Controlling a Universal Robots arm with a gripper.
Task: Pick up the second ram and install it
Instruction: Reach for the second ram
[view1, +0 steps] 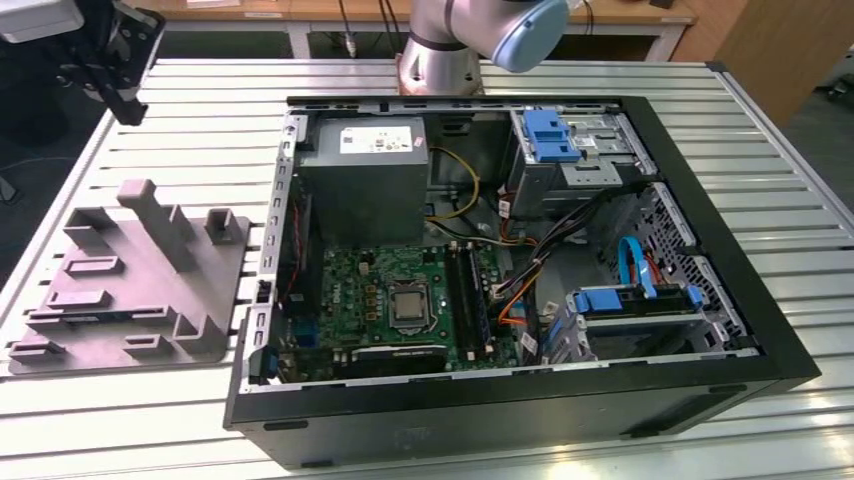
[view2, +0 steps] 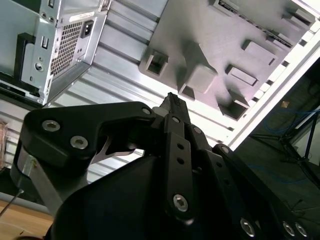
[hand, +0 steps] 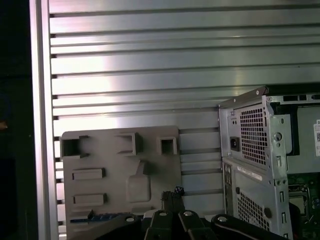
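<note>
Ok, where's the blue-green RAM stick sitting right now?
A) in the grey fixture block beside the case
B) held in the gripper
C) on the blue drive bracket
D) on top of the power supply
A: the RAM stick lies in a slot at the edge of the grey fixture block, on the exterior view's left of the open computer case, with the gripper above the block and not touching the stick.

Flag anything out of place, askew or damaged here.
Nothing stands out. The second ram lies in a slot of the grey block, and the open computer case sits square on the slatted table, its cables inside.
</note>
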